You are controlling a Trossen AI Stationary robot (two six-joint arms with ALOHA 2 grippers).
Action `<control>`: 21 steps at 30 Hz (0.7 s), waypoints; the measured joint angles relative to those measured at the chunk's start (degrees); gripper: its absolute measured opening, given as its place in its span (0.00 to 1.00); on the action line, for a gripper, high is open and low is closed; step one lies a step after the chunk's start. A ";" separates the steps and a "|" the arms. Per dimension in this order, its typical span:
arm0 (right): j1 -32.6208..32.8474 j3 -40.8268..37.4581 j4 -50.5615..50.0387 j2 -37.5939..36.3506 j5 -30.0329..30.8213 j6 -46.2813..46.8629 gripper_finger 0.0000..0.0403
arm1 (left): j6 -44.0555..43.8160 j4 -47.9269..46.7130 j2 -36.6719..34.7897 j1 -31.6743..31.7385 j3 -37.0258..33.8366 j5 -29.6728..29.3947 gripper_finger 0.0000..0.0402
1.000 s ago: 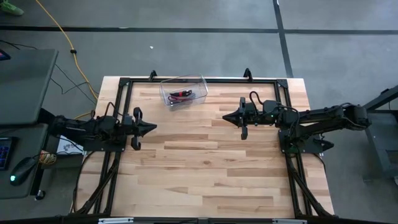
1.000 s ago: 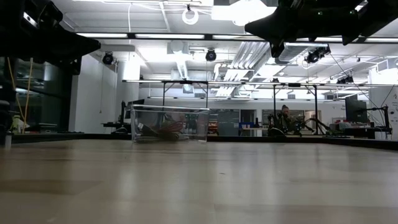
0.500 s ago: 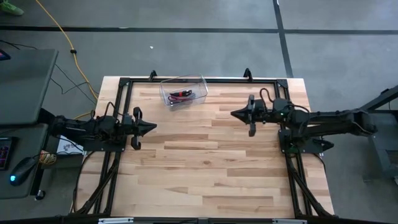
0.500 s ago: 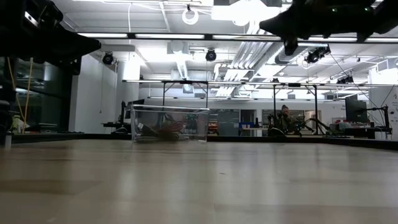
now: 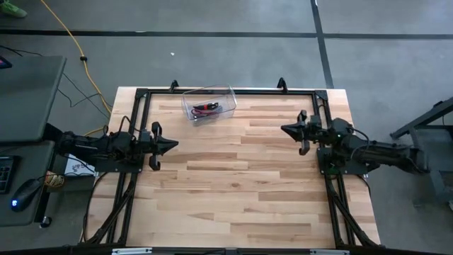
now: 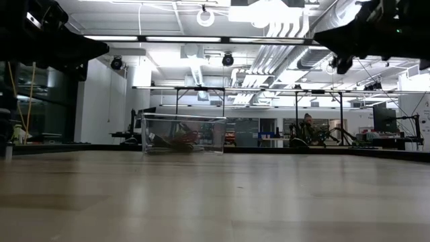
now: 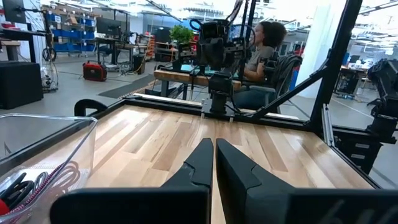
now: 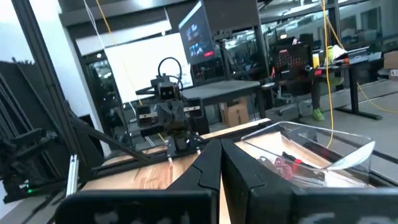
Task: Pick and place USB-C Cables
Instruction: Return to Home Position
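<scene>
Wood comes first: the pale butcher-block plank counter (image 5: 233, 191) is smooth, flat and hard, and ringed by a black metal frame. A clear, thin-walled rectangular plastic bin (image 5: 209, 103) stands on it and serves as the landmark.

The dark left end effector (image 5: 170, 145) hangs well apart from the bin, down and to its left in the high view. Its fingers are pressed together to a bare slit. The dark right end effector (image 5: 284, 129) hangs well apart on the bin's other side, with its fingers likewise closed and nothing between them.

Inside the bin, on its floor, lie the short, thin, bundled USB-C cables (image 5: 205, 108). A red-and-black coil is plain to see, while the rest are hard to tell apart.

I judge the cables to be very light and limp, with a braided sleeve that should give some grip and only the plugs being stiff. The best hold is likely across the middle of a bundle, where the loops lie together. The bin looks light enough to slide if nudged.
</scene>
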 joint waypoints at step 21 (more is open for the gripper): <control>-0.17 -6.41 -7.60 -13.96 -0.95 -0.04 0.00 | 0.00 0.00 0.02 0.02 0.00 0.04 0.00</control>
